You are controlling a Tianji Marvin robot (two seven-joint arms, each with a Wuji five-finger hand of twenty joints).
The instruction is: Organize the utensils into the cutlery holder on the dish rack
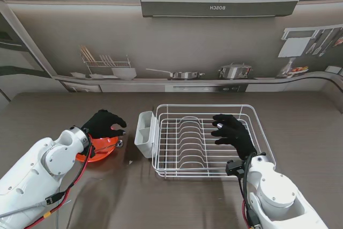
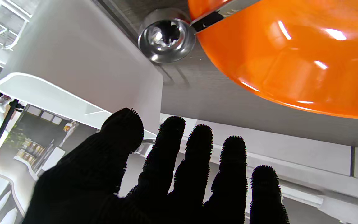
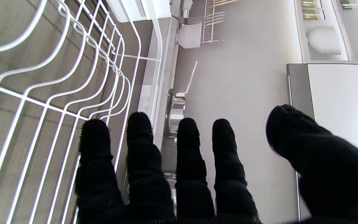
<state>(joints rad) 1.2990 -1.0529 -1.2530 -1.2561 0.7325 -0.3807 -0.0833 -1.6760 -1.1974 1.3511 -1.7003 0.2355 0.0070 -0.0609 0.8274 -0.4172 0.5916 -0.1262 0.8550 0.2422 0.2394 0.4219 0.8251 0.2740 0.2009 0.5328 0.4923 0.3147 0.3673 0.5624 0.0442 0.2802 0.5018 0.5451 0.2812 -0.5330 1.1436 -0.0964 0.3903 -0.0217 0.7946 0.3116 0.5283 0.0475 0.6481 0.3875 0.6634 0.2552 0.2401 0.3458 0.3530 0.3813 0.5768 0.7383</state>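
1. While both hands are empty, nothing yet looks delivered: the left hand (image 1: 105,124) hovers over the orange bowl (image 1: 102,147) with its fingers (image 2: 169,146) spread apart, gripping nothing.
2. Nearest me on the right, the right hand (image 1: 233,134) rests over the wire dish rack (image 1: 206,140), fingers (image 3: 140,140) apart and holding nothing.
3. Just beside the bowl's right edge, a metal spoon (image 2: 166,37) lies with its round end on the table (image 1: 177,202) and its handle (image 2: 225,12) running up over the bowl's rim; I judge it the utensil still to be moved.
4. Farther right, between bowl and rack, the white cutlery holder (image 1: 144,132) hangs on the rack's left side; from the stand view it appears empty, though its depths are hard to make out.
5. The far end of the spoon's handle is hidden under the left hand in the stand view and cut off in the left wrist view, so its length is unclear.
6. Whether more utensils lie in the bowl cannot be told.
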